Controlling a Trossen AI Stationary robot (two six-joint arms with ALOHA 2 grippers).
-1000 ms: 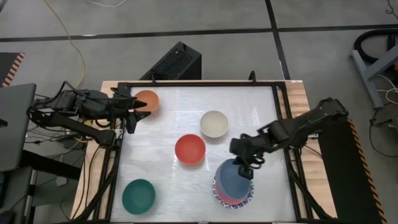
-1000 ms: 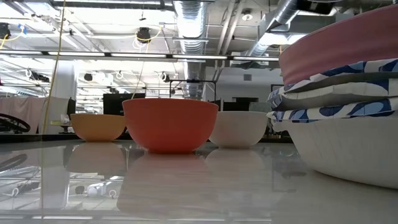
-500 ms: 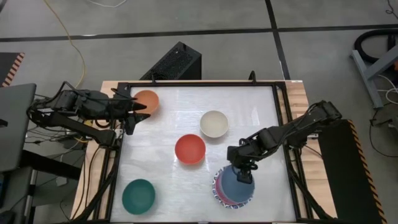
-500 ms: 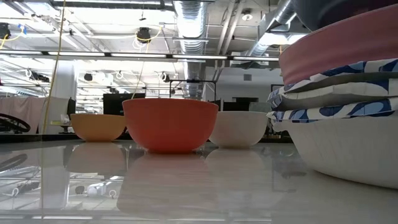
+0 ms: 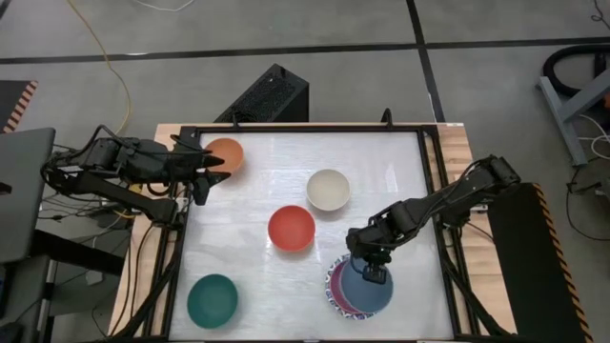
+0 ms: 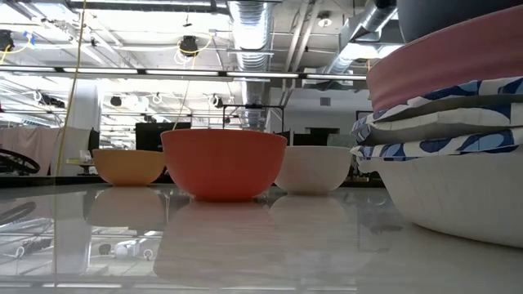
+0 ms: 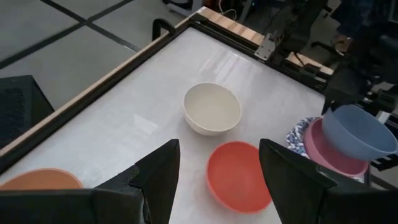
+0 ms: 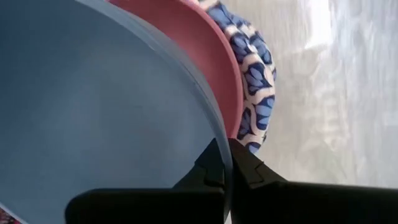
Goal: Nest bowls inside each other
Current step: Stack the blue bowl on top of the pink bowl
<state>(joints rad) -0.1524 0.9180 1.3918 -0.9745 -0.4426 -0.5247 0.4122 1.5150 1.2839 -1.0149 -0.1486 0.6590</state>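
The blue bowl (image 5: pixel 367 289) sits tilted atop the stack of bowls (image 5: pixel 335 297) at the near right of the white surface (image 5: pixel 257 276), above the pink bowl (image 7: pixel 329 148), which nests in the white bowls with blue patterned rims (image 8: pixel 252 81). The right pincer (image 5: pixel 370 273) is clamped on the blue bowl's rim, one finger inside and one outside the wall, as the right wrist view shows. In the left wrist view the blue bowl leans, not yet seated level in the pink one. In the low view the stack fills the right edge, with the blue bowl's underside showing just above the pink rim.

The red bowl (image 5: pixel 291 229) stands alone near the middle of the surface, to the left of the stack and apart from it. The cream bowl (image 5: pixel 328 189) is farther back and a little right of the red one. The orange bowl (image 5: pixel 226 154) is at the far left corner, and the teal-green bowl (image 5: pixel 212 299) at the near left.

The left pincer (image 5: pixel 212 170) hovers just beside the orange bowl at the left edge, its fingers spread wide and holding nothing.
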